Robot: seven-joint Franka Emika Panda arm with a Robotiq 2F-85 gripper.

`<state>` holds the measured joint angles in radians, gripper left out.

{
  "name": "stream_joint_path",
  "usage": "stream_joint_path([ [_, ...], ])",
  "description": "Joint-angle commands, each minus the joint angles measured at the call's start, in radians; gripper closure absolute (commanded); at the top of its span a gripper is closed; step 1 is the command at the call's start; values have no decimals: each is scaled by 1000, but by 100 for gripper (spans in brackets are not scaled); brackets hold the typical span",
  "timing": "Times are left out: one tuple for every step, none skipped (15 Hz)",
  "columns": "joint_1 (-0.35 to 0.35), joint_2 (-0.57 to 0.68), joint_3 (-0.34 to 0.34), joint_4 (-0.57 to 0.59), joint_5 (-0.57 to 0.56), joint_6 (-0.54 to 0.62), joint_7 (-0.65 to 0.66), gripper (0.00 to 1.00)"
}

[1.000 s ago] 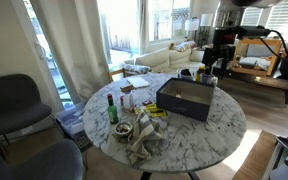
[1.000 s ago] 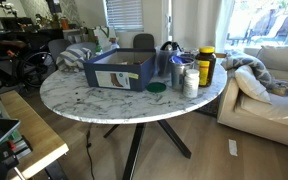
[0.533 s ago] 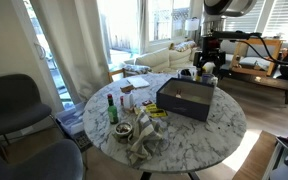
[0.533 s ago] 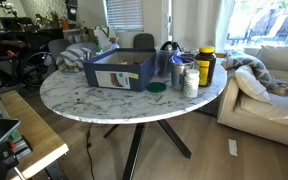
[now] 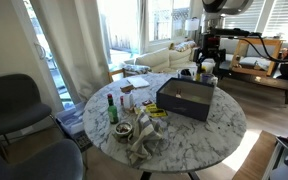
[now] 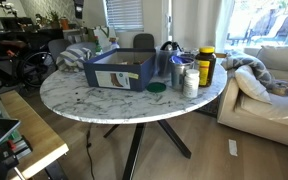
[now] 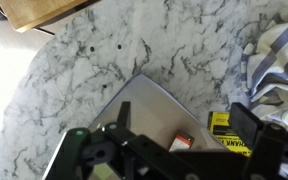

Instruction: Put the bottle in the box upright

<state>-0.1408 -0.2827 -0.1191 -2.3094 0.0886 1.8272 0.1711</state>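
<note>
1. The black two-fingered pincer [image 5: 208, 68] hangs from the arm above the far side of the round white marble table [image 5: 199, 135].
2. In the wrist view the pincer [image 7: 164, 140] has its fingers [image 7: 252, 128] spread wide apart, with nothing between them.
3. The dark blue open-topped rectangular box [image 5: 184, 100] stands on the table just below the pincer and a little nearer the camera. It shows in both exterior views [image 6: 119, 72].
4. The green glass bottle [image 5: 112, 108] stands upright on the table, well apart from the pincer, beyond the box on its far side. It is outside the box.
5. Directly under the pincer, the wrist view shows a grey flat corner-shaped surface [image 7: 149, 105] lying against the marble [image 7: 84, 70]. I cannot tell for sure whether it is the inside of the box.
6. Beside that grey surface, close under one finger of the pincer, lies a yellow packet [image 7: 220, 122].
7. Farther out past that same finger, at the edge of the wrist view, lies a striped cloth [image 7: 279, 40].
</note>
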Motion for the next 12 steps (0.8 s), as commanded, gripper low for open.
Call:
stream_joint_path([
  [-26,195,-44,170,43,-108,10,0],
  [-34,244,-57,216,46,-150,5,0],
  [-42,290,-66,256,46,-170,10,0],
  [-48,333,-72,292,42,-183,31,0],
  [-54,365,-77,319,38,-181,60,0],
  [-58,385,-81,339,34,-161,109,0],
  [-49,312,-74,262,26,-134,45,0],
  [-53,346,-78,291,26,-135,66,0],
  [-55,369,-80,310,26,-135,77,0],
  [-55,381,-81,322,26,-135,84,0],
  [-56,392,-78,320,72,-83,86,0],
  [-60,396,-76,314,134,7,55,0],
])
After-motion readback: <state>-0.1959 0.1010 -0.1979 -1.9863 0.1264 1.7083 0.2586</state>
